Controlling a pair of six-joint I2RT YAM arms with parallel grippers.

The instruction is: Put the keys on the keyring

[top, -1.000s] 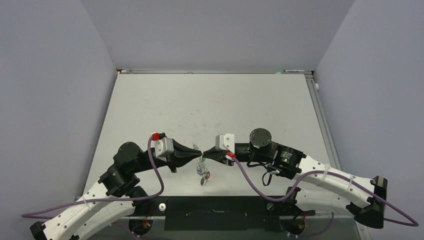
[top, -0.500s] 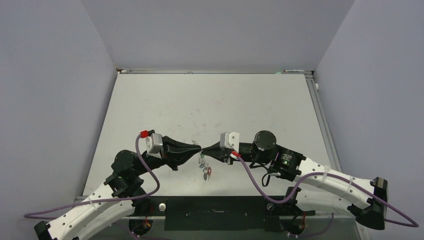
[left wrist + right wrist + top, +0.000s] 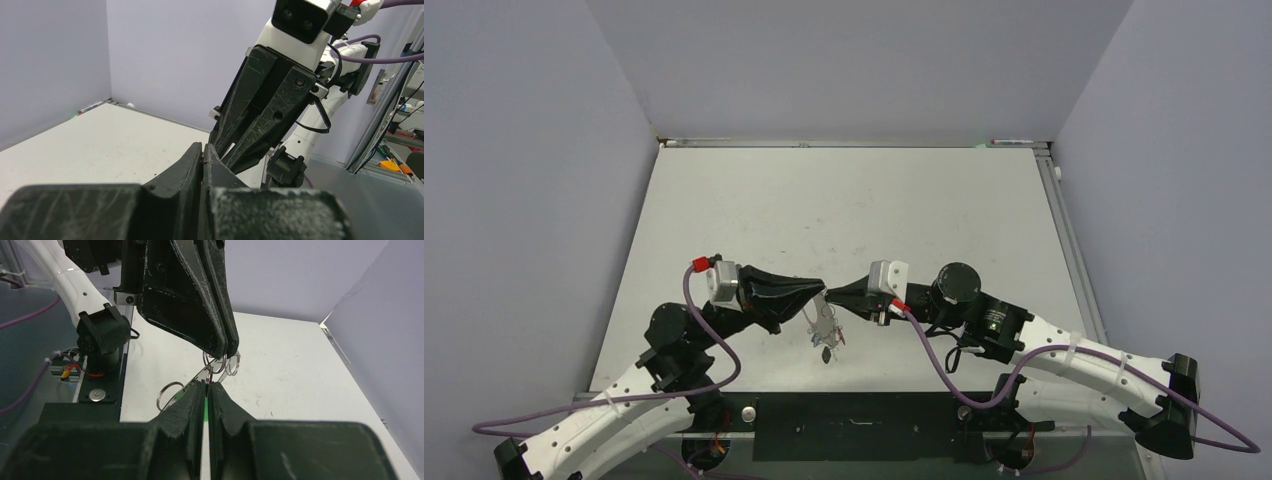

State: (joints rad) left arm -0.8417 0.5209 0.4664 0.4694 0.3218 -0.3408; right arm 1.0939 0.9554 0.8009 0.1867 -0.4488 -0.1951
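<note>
My two grippers meet tip to tip above the near middle of the table. My left gripper (image 3: pixel 821 290) is shut, pinching the thin wire keyring (image 3: pixel 824 318); its small split rings (image 3: pixel 231 363) hang just under the left fingertips (image 3: pixel 225 347). My right gripper (image 3: pixel 831 292) is shut on a thin metal ring; a sliver of green behind the fingers shows through the gap. Keys dangle below, one with a red tag (image 3: pixel 840 341) and one with a dark tag (image 3: pixel 826 354). The right fingers (image 3: pixel 260 120) show in the upper right part of the left wrist view.
The white table (image 3: pixel 854 210) is walled by grey panels at the left, back and right. A black base plate (image 3: pixel 854 425) runs along the near edge between the arm bases. A metal rail (image 3: pixel 1064 230) lines the right edge.
Both grippers have moved up and slightly away from the near edge, staying tip to tip. The left wrist has swung back to the left, and the hanging keys have risen with the grippers.
</note>
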